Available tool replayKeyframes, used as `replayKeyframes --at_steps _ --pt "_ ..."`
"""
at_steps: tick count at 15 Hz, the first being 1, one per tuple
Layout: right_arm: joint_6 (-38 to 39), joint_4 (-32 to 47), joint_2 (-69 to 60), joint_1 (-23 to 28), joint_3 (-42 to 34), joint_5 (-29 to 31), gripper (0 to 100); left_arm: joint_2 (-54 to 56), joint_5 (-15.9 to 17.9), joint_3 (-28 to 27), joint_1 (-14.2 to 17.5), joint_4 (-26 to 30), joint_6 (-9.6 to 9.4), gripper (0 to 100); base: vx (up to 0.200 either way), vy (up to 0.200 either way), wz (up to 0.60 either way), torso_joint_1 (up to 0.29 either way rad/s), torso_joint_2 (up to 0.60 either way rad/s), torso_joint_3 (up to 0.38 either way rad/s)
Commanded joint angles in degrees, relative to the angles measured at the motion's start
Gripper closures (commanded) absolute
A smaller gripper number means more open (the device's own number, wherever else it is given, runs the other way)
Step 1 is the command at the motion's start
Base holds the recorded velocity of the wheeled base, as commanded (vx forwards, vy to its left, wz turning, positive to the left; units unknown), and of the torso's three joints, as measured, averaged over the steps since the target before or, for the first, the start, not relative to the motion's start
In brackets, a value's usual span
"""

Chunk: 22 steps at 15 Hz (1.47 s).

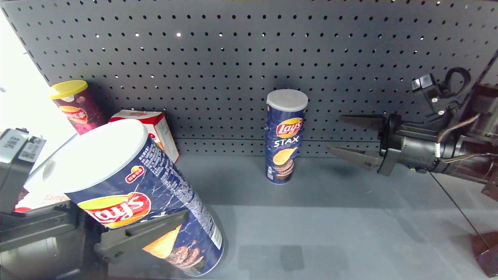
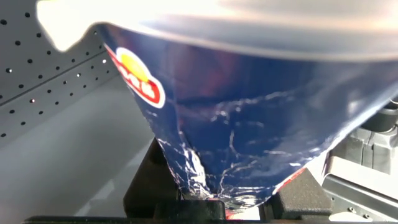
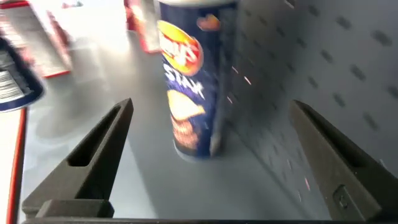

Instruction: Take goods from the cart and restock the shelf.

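Head view: the left hand (image 1: 116,227), at 8 o'clock in the frame, is clenched around a large blue chip can (image 1: 128,182). One dark finger (image 1: 144,233) lies across the can's front. The can is tilted, its white lid towards 10 o'clock and its base towards 5 o'clock, low over the grey shelf (image 1: 330,225). Whether the base touches the shelf cannot be determined. A second blue chip can (image 1: 285,136) stands upright just above the frame's centre, close to the pegboard (image 1: 233,58) at the back of the shelf. The right hand (image 1: 336,132) is at 3 o'clock, released, jaws spread wide. Its fingertips point towards the standing can but are apart from it. The right wrist view confirms this: the upright can is seen between the two spread fingers, farther along the shelf, with no contact. At 10 o'clock a red can with a yellow lid (image 1: 76,105) stands against the pegboard. A red and white box (image 1: 155,128) sits just beside it, on the side towards 3 o'clock. In the left wrist view the held can's blue wall narrows down between the dark fingers (image 2: 149,186).
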State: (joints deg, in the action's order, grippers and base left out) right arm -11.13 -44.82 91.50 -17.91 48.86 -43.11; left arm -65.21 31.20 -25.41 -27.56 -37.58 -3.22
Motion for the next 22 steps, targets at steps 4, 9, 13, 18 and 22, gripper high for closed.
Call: replayKeyframes --at_steps 4,9,13,18,22 --pt "-0.2 -3.3 10.1 -0.4 6.6 -3.9 0 -0.2 0.2 0.7 0.1 0.0 0.05 100 0.000 0.000 0.00 0.000 0.00 0.000" --pt "0.0 -3.1 13.9 -3.4 11.3 -4.6 0 -0.4 0.1 0.8 0.1 0.0 0.05 100 0.000 0.000 0.00 0.000 0.00 0.000" --pt "0.1 -3.3 18.5 -5.6 14.7 -4.1 0 -0.4 0.2 1.1 0.1 0.0 0.05 100 0.000 0.000 0.00 0.000 0.00 0.000" --pt "0.1 -3.4 22.1 -6.8 16.9 -3.9 0 -0.4 0.2 0.9 0.1 0.0 0.32 100 0.000 0.000 0.00 0.000 0.00 0.000" --pt "0.1 -3.4 24.4 -7.9 18.8 -3.8 0 -0.4 0.1 0.9 0.2 -0.3 1.02 100 0.000 0.000 0.00 0.000 0.00 0.000"
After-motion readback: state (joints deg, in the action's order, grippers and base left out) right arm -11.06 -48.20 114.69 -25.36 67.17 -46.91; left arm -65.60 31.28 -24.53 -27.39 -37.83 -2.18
